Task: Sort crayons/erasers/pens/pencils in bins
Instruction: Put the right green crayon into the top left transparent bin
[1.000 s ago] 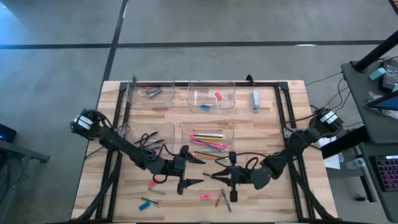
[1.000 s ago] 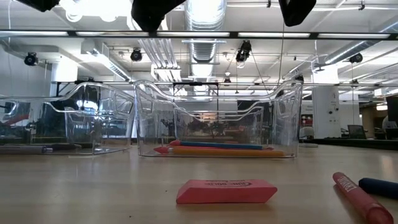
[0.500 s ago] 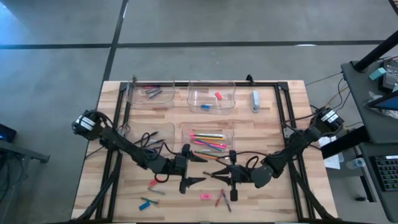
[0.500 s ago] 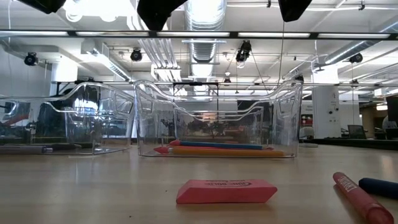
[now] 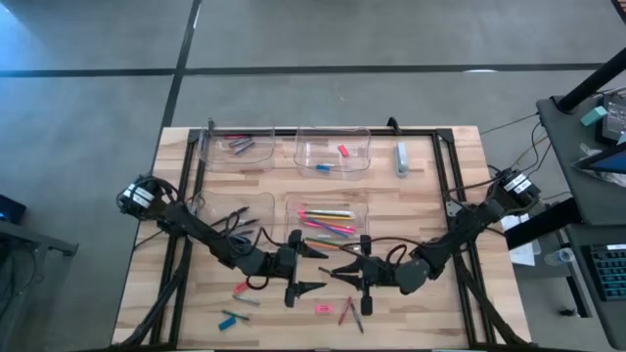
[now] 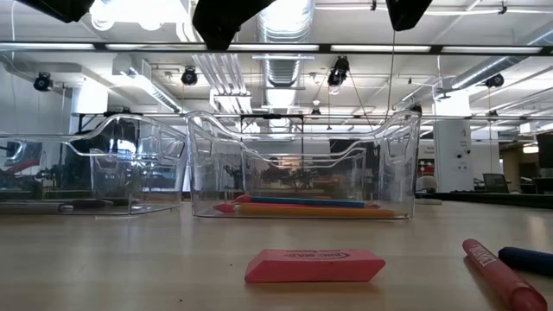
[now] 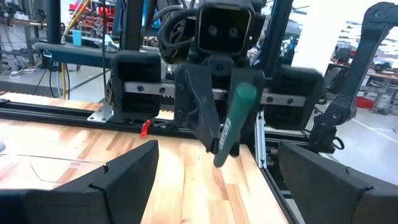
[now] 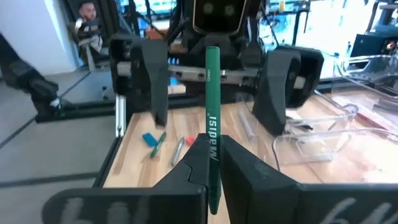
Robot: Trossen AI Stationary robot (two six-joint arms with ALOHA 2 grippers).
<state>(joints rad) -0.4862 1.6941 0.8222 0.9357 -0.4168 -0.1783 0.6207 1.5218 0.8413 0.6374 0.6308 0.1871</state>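
Seen from above, a light wooden bench [image 5: 430,210] with a black metal frame carries four clear plastic bins [image 5: 333,151] and scattered stationery.

The right gripper [image 8: 210,163], near the bench's 6 o'clock edge just right of centre, has its fingers pressed together on a green pencil [image 8: 212,118]. The pencil is long and thin, with pale lettering along its side. It points toward the left gripper [image 5: 304,265], which faces it from close by with its fingers spread wide around nothing.

At 12 o'clock from the grippers, one bin holds pencils [image 5: 327,221] in yellow, pink, orange and green, lying side by side. The bin at about 11 o'clock holds short grey items. The bin beside it holds a small red eraser [image 5: 343,151] and a blue item. The fourth bin is at 9 o'clock from the pencil bin.

A flat pink eraser [image 6: 314,265] lies on bare wood at 6 o'clock, between the grippers. A red crayon [image 6: 503,275] lies just right of it. A green crayon and a blue eraser [image 5: 229,319] lie toward 7 o'clock. A pale blue-grey oblong [image 5: 401,157] lies at about 1 o'clock.

Around the bench is a grey concrete floor. The level view shows an open workshop with ceiling ducts and strip lights.
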